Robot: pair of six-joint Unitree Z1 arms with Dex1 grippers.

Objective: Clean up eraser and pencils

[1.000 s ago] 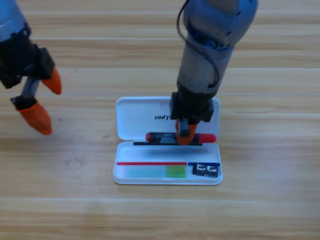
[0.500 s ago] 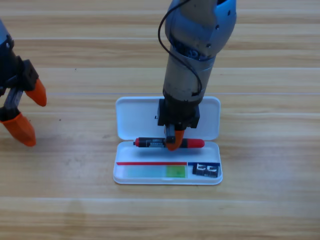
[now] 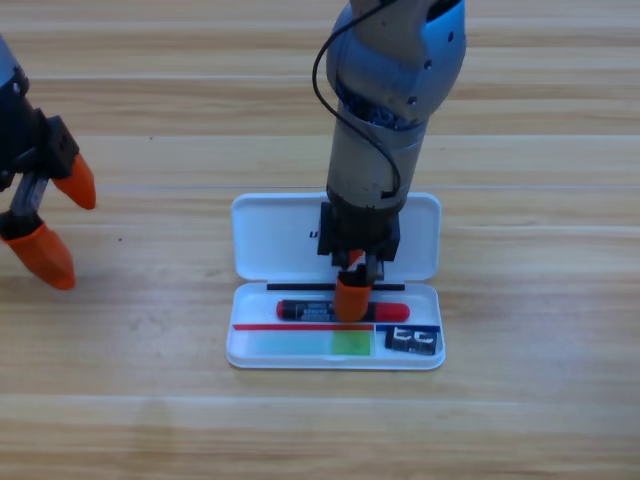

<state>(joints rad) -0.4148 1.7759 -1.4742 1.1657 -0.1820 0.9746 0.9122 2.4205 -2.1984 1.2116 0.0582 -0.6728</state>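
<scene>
Now that the right claw (image 3: 351, 297) has carried the black pencil (image 3: 340, 311) down into the case (image 3: 250, 352), releasing it beside the green patch (image 3: 310, 343) and eraser (image 3: 413, 341), only withdrawal remains, while the left claw (image 3: 45, 220) waits open at the desk's (image 3: 540, 420) edge.

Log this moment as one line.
right gripper: on black red-ended pencil in white case | left gripper: waiting, open

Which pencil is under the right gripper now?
The black pencil with red ends, lying lengthwise in the case tray; the right gripper is on it. The green patch lies apart, nearer the front wall.
</scene>
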